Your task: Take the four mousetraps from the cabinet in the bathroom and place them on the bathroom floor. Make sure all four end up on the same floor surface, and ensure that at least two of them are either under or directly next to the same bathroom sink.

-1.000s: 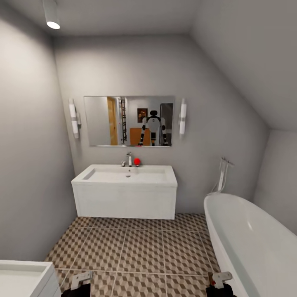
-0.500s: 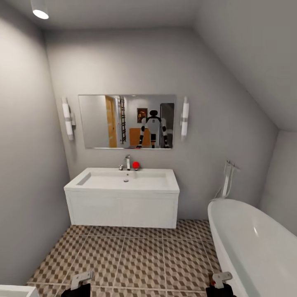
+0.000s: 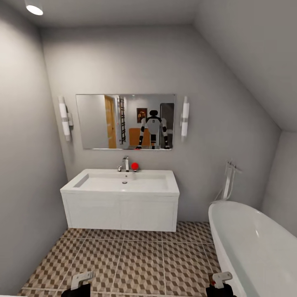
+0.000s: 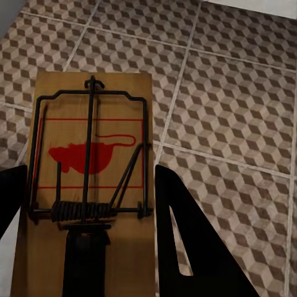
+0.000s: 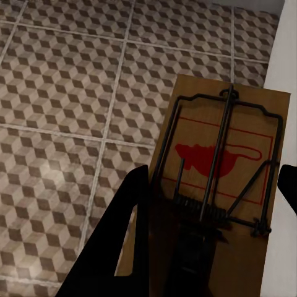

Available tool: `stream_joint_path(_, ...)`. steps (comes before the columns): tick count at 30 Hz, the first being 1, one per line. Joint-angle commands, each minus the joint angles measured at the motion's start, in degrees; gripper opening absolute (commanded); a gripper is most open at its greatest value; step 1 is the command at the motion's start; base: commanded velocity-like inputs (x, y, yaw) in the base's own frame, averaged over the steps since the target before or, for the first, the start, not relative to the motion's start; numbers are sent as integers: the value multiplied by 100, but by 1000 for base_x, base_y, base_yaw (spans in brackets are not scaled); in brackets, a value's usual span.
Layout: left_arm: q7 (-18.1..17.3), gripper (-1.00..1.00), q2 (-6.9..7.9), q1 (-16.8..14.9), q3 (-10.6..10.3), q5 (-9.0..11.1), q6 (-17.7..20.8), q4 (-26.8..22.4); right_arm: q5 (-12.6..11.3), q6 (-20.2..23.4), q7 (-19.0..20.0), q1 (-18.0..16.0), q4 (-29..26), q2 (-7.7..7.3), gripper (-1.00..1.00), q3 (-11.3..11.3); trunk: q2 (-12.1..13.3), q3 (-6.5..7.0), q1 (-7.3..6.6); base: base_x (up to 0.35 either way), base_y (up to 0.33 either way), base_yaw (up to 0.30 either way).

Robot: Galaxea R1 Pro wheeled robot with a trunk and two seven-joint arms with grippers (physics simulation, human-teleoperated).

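— Mousetraps, where are they?

— One flat brown wooden mousetrap with black wire and a red mouse print (image 4: 90, 179) sits between the fingers of the left claw (image 4: 86, 247), clamped. Its long axis runs along the fingers, the spring end near the claw, the far end pointing away over the cube-pattern tiled bathroom floor (image 4: 235, 105).

— And the right claw (image 5: 210, 247)?

— It is clamped on a second such mousetrap (image 5: 219, 179), with the same orientation. The wide white rectangular sink (image 3: 123, 183) stands ahead at the wall, the white oval bathtub (image 3: 255, 243) to the right.

Cube-pattern tile floor (image 3: 140, 264) carries white vanity w/ sink (image 3: 120, 201) & bathtub (image 3: 255, 243)
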Motion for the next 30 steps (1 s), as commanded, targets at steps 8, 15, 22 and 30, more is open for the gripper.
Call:
stream_joint_path(8,36,-100,3,-4,-24,-24,-19,13,-70,-38,63,-8,26,1,-100,30,-5,-3,2,108,0,0)
stream_joint_path(15,37,-100,0,-3,-27,-24,-19,13,-70,-38,63,-8,26,1,-100,30,-5,-3,2,315,0,0)
stream_joint_path(22,37,-100,-3,-4,-25,-24,-19,13,-71,-38,63,-8,26,1,-100,30,-5,-3,2,330,0,0)
stream_joint_path(30,38,-100,2,-4,-23,-24,-19,13,-70,-38,63,-8,26,1,-100,30,-5,-3,2,331,0,0)
